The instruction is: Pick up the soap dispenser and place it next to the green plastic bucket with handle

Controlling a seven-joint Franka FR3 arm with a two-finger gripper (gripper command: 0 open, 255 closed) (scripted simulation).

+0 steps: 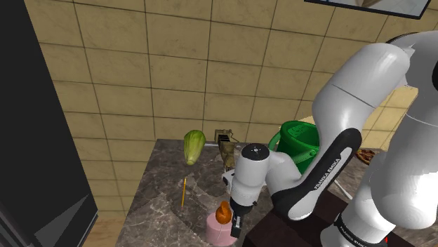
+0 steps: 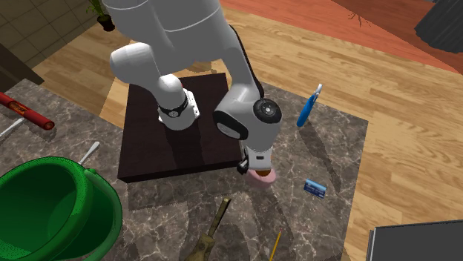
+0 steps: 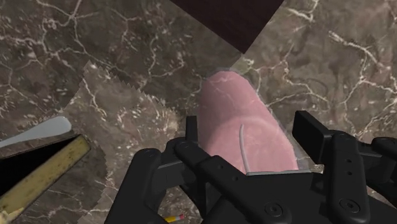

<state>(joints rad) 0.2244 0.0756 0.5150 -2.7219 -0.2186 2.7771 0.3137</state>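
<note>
- Soap dispenser [image 3: 238, 114]: pink, upright on the worktop [image 1: 161, 196], beside the stand [image 2: 171, 141].
- The fingers [image 3: 312, 133] reach down and stand open around its two sides.
- The green bucket [image 1: 298, 144] waits farther off, toward the shoulder view's right.

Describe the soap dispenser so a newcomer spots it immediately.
On the marble counter, find the dark stand box. Just off its corner, beneath the gripper, stands the soap dispenser: a pink bottle with an orange pump, the only pink thing there.

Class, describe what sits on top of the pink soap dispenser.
An orange pump tops the soap dispenser, the gripper beside it. In the wrist view the gripper hides the pump.
</note>
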